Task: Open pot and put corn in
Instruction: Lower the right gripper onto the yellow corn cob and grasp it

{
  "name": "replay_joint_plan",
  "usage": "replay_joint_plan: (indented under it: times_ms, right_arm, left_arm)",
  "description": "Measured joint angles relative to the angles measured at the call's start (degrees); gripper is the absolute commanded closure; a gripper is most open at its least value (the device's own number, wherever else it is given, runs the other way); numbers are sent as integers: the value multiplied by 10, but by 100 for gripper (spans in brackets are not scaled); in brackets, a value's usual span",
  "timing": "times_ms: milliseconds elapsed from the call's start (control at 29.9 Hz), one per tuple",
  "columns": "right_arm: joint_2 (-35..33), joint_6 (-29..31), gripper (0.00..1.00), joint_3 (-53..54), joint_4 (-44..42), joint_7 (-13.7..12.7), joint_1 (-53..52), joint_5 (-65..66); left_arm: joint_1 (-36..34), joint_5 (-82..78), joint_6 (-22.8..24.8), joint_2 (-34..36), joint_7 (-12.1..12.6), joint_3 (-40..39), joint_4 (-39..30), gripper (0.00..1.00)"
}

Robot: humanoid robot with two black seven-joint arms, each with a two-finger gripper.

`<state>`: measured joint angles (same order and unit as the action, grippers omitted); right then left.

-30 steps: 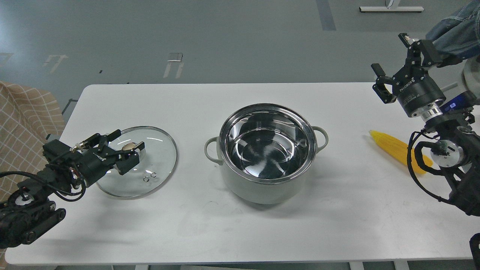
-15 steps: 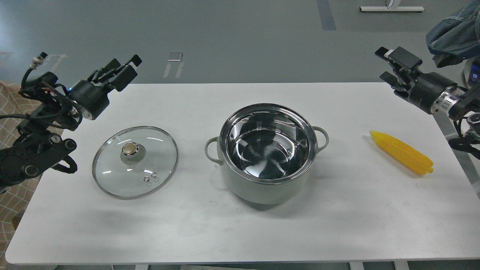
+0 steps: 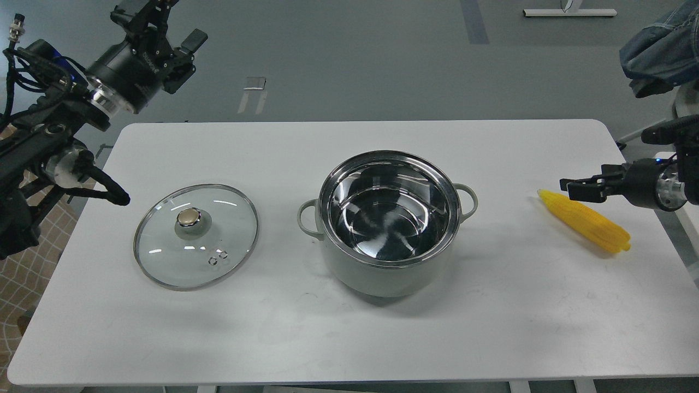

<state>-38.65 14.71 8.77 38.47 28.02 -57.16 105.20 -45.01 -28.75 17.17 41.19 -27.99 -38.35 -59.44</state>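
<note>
yellow cob waiting, pot already open

steel-lined pot [image 3: 389, 224] stands uncovered mid-table, its glass lid [image 3: 196, 236] lying flat at its 9 o'clock. the corn [image 3: 585, 221] lies on the table [image 3: 338, 338] at the pot's 3 o'clock, well apart, long axis running from 10 to 4 o'clock, pointed tip toward the pot. right gripper [image 3: 576, 188] hovers just above that tip, seen side-on, holding nothing; how far it gapes i cannot tell. best to grasp mid-cob, fingers across the axis. left gripper [image 3: 164, 24] is raised at 11 o'clock, fingers parted, empty
</note>
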Motion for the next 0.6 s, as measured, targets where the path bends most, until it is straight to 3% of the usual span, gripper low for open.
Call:
replay_joint_plan:
  times_ms: [435, 603]
  right_arm:
    - [50, -53, 0, -101, -106, 0, 10, 38]
    - [88, -69, 9, -108, -146, 0, 27, 38]
  left_arm:
    - [5, 4, 14, -8, 0, -9, -16, 6]
    - [5, 4, 13, -7, 0, -10, -26, 6]
